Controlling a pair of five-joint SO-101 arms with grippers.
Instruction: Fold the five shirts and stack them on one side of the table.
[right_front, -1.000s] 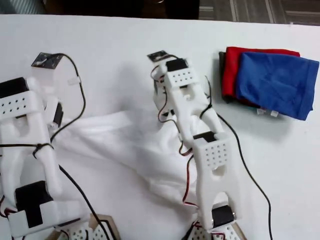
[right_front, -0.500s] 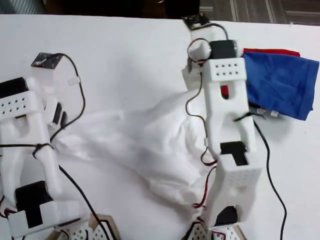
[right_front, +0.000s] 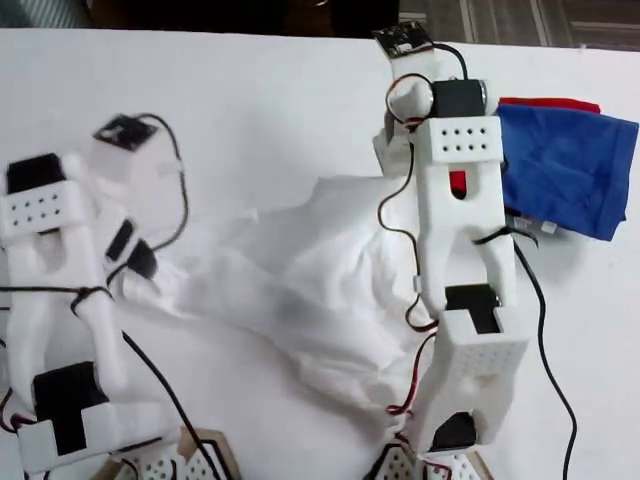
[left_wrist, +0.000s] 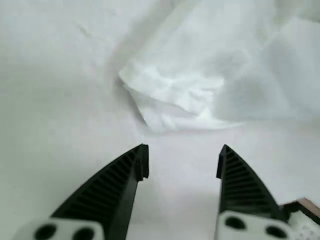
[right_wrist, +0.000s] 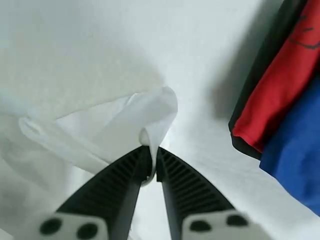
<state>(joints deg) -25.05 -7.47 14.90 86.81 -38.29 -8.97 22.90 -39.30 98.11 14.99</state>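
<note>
A: Starting on the left, what is the left end effector (left_wrist: 182, 150) doing?

B: Its jaws stand wide apart with nothing between them. It hangs low over the desk (right_front: 220, 90). A crumpled edge of the white shirt (right_front: 300, 280) lies just ahead of the tips, not touching them.

A: And the shirt itself?

B: It's a rumpled, unfolded heap across the middle of the desk, between the two arms. One end trails toward the left arm, and the other is drawn toward the far right.

A: Drawn by what?

B: The right end effector (right_wrist: 152, 152). Its jaws are pinched almost together on a thin fold of the white cloth, near the folded stack (right_front: 590, 200).

A: What's in that stack?

B: A blue shirt (right_front: 565, 165) on top, a red shirt (right_front: 545, 103) under it, and a black shirt (right_wrist: 260, 75) showing at the edge below. I can't make out more layers than that.

A: So which step is this?

B: I'd judge the white shirt is being spread flat before folding, with the other shirts already stacked.

A: And the next move?

B: Probably the left end effector should close on that near edge. Then both arms can pull the cloth taut and lay it flat. The right one is close to the stack, so it should take care not to drag it.
</note>
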